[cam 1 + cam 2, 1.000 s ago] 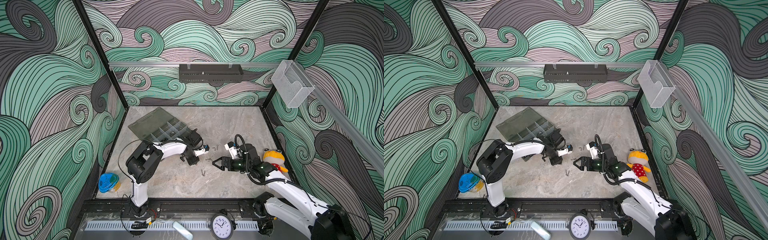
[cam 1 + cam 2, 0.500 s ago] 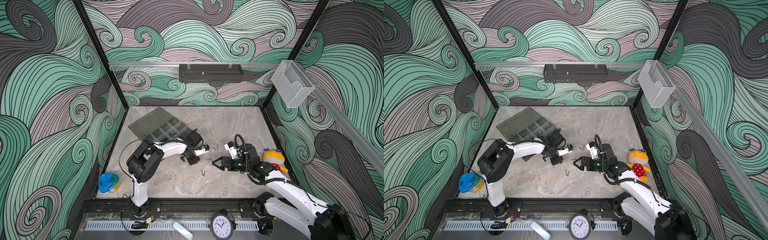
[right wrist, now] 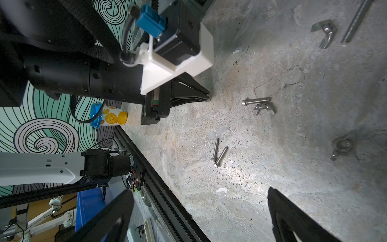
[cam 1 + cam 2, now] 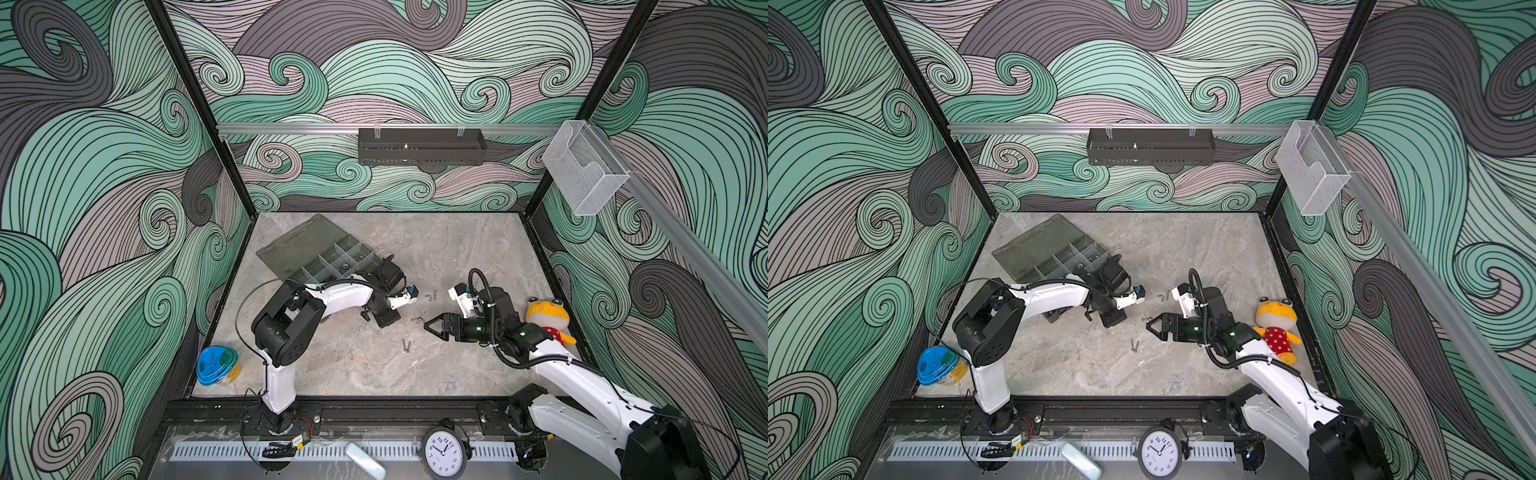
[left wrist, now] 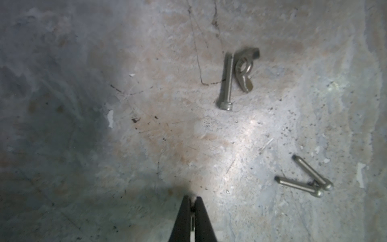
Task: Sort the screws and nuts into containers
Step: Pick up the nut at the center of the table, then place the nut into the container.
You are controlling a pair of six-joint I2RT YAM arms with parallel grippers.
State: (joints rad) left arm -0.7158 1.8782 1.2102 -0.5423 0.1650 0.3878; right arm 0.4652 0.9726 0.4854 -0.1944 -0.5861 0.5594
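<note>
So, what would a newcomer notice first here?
Probably the wave-patterned walls all around, then the white left arm and right arm facing each other over the stone table. A yellow plush toy sits beside the right arm, and the open organiser lies near the left arm, with loose screws mid-table.

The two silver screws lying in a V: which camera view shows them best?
The left wrist view: there the two silver screws are largest, heads together, shafts spread. The right wrist view shows them smaller but sharp. In both top views they are only tiny slivers.
</note>
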